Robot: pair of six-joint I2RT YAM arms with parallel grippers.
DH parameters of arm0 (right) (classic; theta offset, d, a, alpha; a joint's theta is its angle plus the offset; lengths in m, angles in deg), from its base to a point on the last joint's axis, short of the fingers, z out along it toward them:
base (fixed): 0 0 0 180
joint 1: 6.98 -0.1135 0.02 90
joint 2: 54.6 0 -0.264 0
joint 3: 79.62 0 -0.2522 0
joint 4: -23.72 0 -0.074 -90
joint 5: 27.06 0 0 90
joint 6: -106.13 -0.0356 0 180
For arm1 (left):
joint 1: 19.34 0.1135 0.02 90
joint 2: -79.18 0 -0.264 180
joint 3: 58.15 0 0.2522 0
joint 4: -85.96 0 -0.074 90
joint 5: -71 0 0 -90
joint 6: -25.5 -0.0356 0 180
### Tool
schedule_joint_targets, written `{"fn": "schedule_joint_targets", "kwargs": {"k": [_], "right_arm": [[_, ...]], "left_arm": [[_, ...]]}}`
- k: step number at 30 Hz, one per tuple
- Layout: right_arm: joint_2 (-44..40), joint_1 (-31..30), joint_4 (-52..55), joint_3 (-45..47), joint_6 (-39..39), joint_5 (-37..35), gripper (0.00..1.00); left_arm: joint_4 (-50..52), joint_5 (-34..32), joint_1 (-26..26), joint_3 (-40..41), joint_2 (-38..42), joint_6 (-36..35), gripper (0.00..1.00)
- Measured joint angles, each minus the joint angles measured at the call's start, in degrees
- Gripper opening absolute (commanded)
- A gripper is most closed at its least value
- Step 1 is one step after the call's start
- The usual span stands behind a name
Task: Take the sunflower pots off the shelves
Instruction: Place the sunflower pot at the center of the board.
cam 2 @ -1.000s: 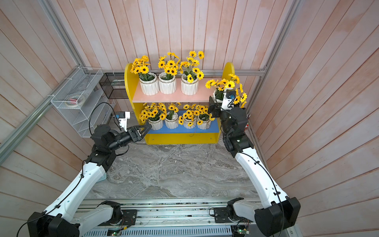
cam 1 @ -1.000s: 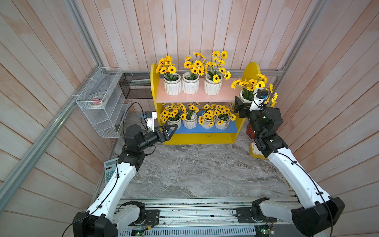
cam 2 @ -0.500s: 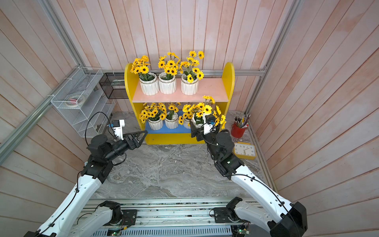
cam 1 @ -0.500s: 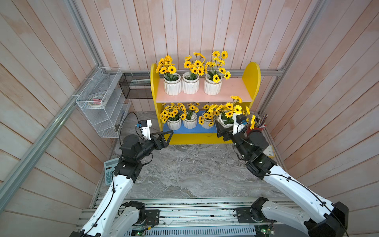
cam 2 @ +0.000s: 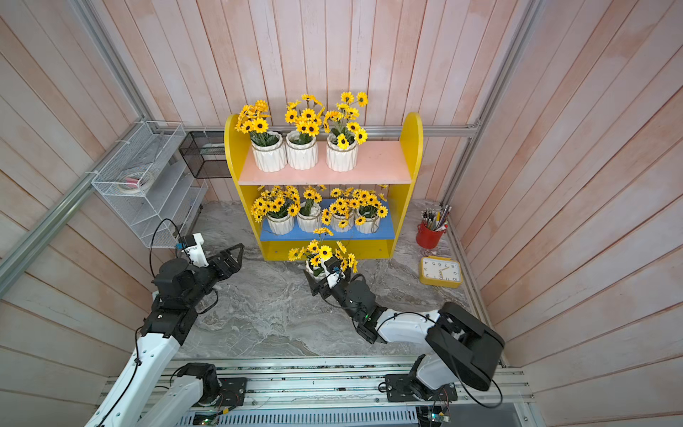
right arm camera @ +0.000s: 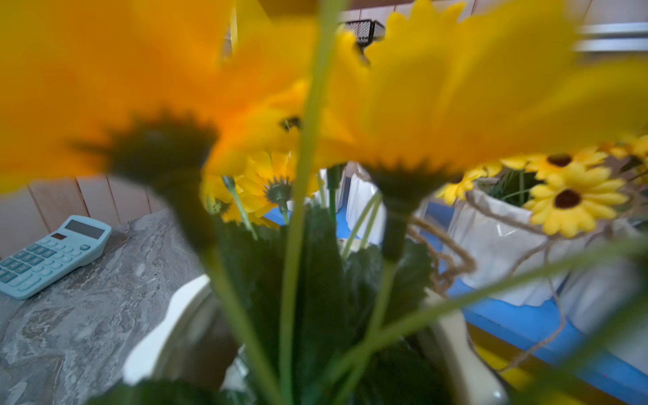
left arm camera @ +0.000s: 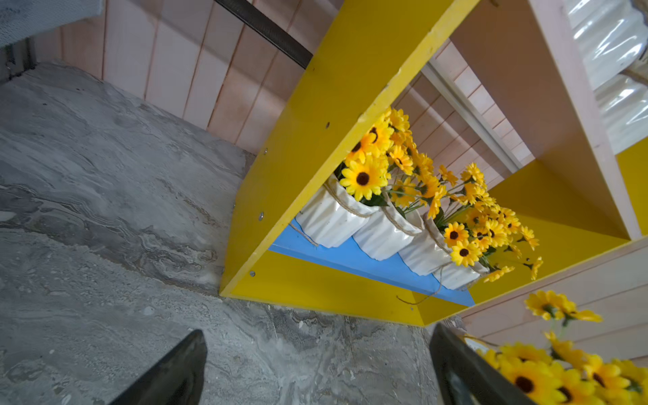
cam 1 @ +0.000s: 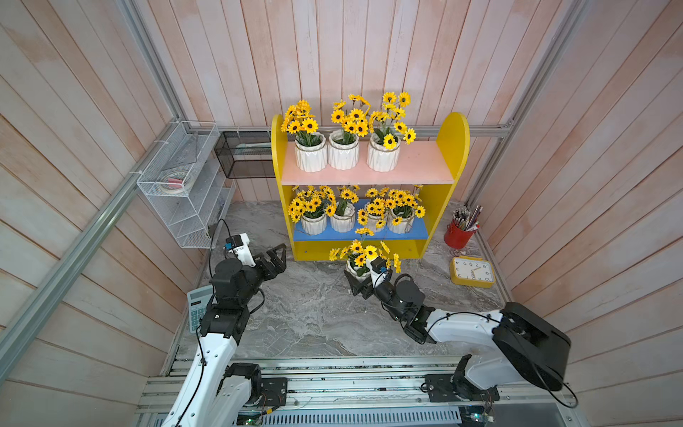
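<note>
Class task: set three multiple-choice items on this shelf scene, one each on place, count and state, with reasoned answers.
1. Where is the sunflower pot that is off the shelves?
A. in the wire rack
B. in front of the shelves, in the right gripper
C. on the clock
2. How many pots stand on the pink upper board?
A. two
B. three
C. four
3. How is the left gripper?
A. shut on a pot
B. shut on a pencil
C. open, empty
Answers: B, it sits between that gripper's jaws; B, three white pots stand there; C, its jaws stand apart, nothing between.
</note>
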State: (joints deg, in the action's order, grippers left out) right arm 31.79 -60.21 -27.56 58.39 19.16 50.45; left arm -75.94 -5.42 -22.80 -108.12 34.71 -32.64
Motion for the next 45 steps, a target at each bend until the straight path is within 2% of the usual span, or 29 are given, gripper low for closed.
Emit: {"fn": "schedule_joint_targets", "kwargs": {"k": [8, 14, 29, 44, 45], "right_arm": [[20.22, -0.83, -16.46, -6.99, -1.22, 3.69, 0.0], [31.12, -2.84, -22.05, -13.05, -1.42, 5.2, 0.0], [47.1, -3.3, -23.69, -23.61, -2.29, 7.23, 0.0], [52.54, -2.56, -22.62, -30.03, -4.33, 10.1, 0.0], [52.54, -2.47, -22.12, -30.36, -4.46, 10.27, 0.1]], "left_arm": [[0.02, -0.35, 0.42, -0.17, 0.76, -2.29, 1.0], [-0.46, 0.7, 1.49, -0.17, 0.63, -2.34, 1.0], [-1.31, 3.82, 3.1, -0.17, -0.55, -2.34, 1.0], [-2.25, 5.9, 3.37, -0.15, -1.18, -2.32, 1.0], [-2.25, 5.9, 3.37, -0.15, -1.18, -2.32, 1.0]]}}
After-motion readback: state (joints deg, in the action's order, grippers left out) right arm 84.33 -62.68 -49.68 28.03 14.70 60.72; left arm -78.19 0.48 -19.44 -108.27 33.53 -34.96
